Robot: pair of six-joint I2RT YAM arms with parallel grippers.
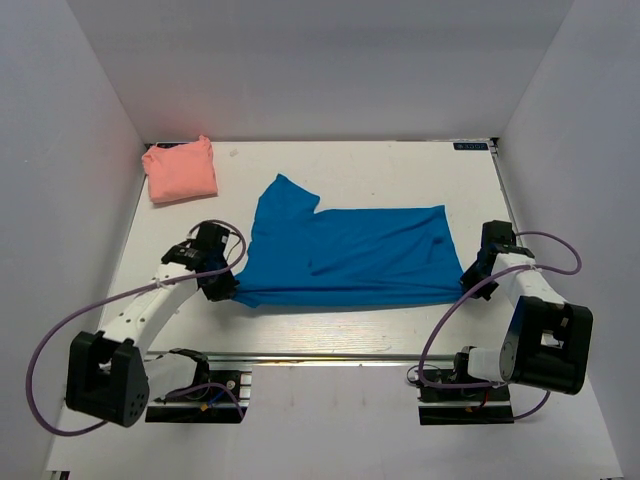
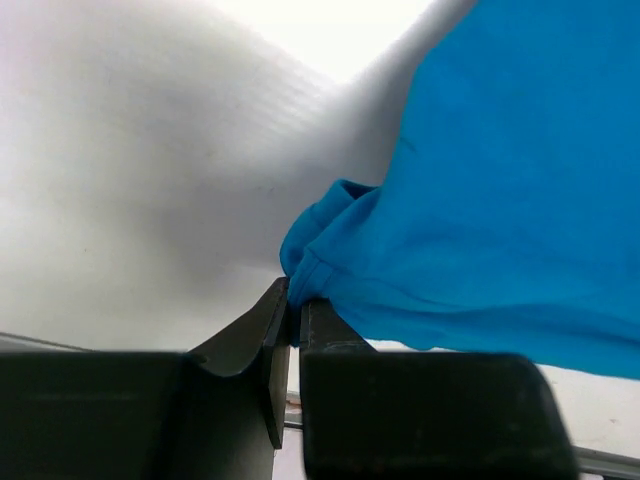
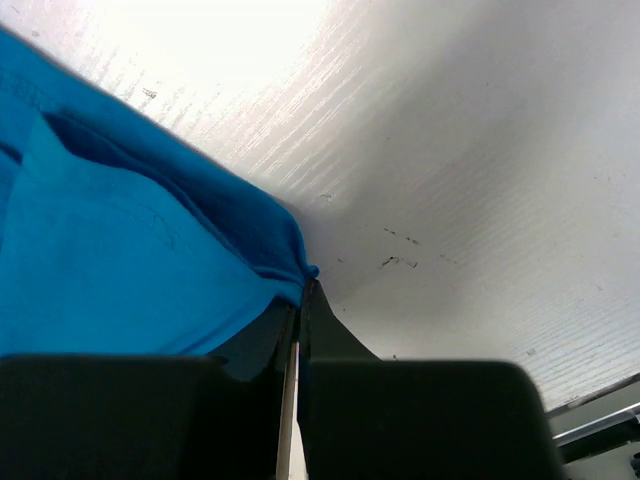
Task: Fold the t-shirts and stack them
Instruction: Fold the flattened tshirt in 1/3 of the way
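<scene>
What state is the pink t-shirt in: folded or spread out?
Folded. The pink t-shirt lies as a compact squarish bundle near the far left corner of the table, apart from the blue t-shirt.

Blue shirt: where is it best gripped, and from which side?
Probably at its two near corners, coming from the near side. The blue shirt lies spread flat, its long near edge facing the arms. The left fingers and right fingers pinch those corners.

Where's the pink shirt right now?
Top view: folded pink shirt sits at the far-left corner of the table, apart from the blue shirt, beyond the left gripper.
</scene>
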